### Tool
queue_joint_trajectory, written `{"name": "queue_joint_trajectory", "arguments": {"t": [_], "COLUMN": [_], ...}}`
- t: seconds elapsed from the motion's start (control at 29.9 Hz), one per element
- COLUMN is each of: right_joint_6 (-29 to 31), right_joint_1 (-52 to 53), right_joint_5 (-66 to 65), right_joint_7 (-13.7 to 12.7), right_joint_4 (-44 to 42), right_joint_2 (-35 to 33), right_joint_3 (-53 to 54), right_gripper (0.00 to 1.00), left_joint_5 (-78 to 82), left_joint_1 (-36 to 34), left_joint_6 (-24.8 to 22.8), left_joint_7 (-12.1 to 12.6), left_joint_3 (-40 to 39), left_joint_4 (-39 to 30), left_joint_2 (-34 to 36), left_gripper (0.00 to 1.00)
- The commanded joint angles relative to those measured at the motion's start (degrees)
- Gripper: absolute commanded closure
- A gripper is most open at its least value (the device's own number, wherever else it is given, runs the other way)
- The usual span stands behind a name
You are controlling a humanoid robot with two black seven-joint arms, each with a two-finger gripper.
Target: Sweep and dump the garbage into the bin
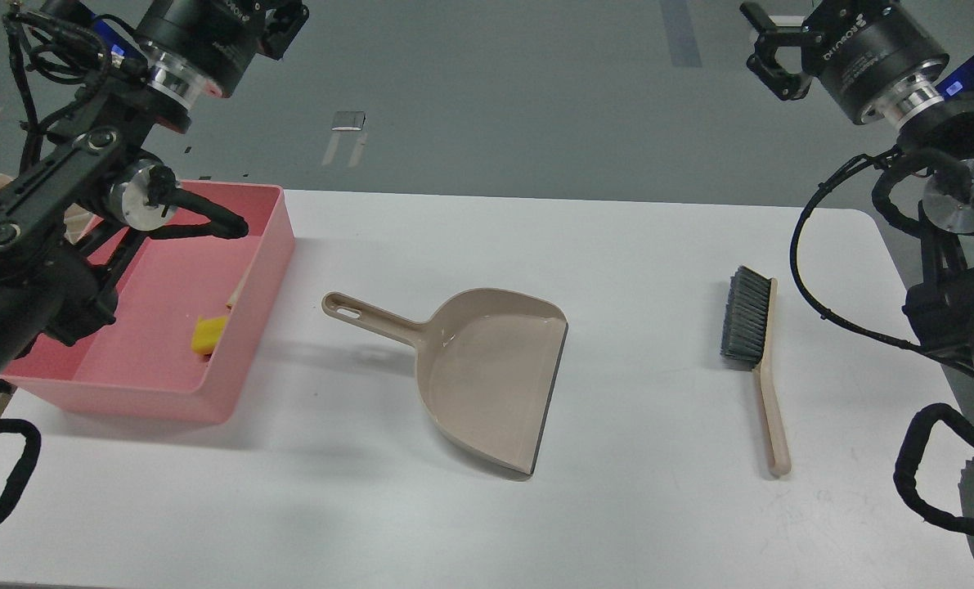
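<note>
L pincer (286,24) raised at top left, fingers mostly cut off by frame edge; can't tell if spread or pressed. R pincer (769,61) raised at top right, fingers apart, holding nothing. Pink bin (245,360) sits on white worktop (642,507) below L pincer; yellow sponge (208,334) and edge of bread slice (238,293) lie inside, by its right wall. Dustpan (487,380) between both pincers, lower. Brush (755,360) below R pincer.
</note>
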Motion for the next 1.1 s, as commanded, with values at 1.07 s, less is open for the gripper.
{"name": "queue_joint_trajectory", "arguments": {"t": [1.07], "right_joint_6": [0.02], "right_joint_1": [-1.66], "right_joint_5": [23.90], "right_joint_7": [-4.18], "right_joint_4": [-9.14], "right_joint_2": [7.46], "right_joint_3": [-4.67], "right_gripper": [0.00], "left_joint_5": [-16.04], "left_joint_1": [3.36], "left_joint_6": [-9.29], "left_joint_7": [0.26], "left_joint_3": [-0.77], "left_joint_4": [7.22], "left_joint_2": [-11.76], "left_gripper": [0.02]}}
